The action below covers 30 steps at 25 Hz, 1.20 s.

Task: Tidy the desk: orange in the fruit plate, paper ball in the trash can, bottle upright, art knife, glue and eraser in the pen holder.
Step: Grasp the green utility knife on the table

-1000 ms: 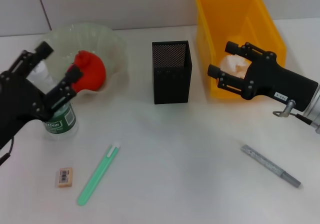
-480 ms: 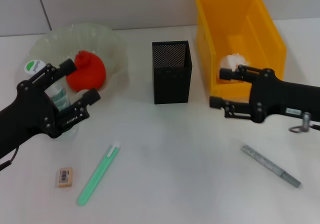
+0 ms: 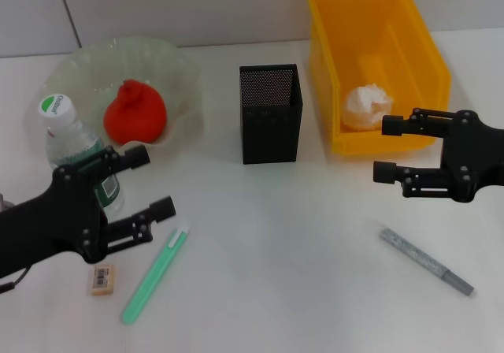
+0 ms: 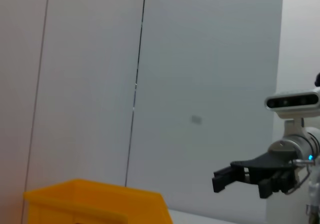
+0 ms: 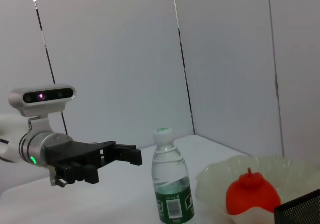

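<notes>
Three items lie loose: eraser (image 3: pixel 101 279), glue (image 3: pixel 155 273), art knife (image 3: pixel 426 260).

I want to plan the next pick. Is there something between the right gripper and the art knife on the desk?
Nothing visible is in the way. The right gripper is open above bare desk, and the art knife lies alone nearer the front edge, apart from the trash can.

Head view overhead, wrist views level, facing across
</notes>
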{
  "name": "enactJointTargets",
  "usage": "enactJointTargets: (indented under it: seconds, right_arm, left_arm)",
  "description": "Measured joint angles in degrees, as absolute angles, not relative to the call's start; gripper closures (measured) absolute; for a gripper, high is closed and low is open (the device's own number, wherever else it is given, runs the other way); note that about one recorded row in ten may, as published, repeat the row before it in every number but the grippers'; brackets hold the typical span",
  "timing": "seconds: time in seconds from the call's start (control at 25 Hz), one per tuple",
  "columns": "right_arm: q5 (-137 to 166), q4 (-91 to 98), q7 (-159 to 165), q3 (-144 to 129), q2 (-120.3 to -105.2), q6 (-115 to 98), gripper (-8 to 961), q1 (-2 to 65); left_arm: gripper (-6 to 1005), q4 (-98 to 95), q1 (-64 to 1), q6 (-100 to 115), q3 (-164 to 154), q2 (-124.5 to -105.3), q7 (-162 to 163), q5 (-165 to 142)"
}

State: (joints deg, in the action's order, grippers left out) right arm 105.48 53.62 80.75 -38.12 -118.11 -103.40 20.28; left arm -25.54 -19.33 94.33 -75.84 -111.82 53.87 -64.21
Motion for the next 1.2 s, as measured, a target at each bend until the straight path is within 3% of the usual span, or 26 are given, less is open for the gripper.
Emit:
enactJointTargets:
  seconds: [0.52, 1.2]
  right_arm:
    - [114.2, 57.2, 85.2, -38.6, -117.54, -106.7, 189, 22.5]
    - [117.5, 57.8, 88.3, -38.3, -117.67, -106.5, 190, 24.1]
  left_arm:
    - [199, -28.1, -19.5, 93.8, -72.3, -111.29, 61.1, -73.4]
    - [199, -30.8, -19.5, 90.0, -69.6, -112.86, 64.7, -81.9]
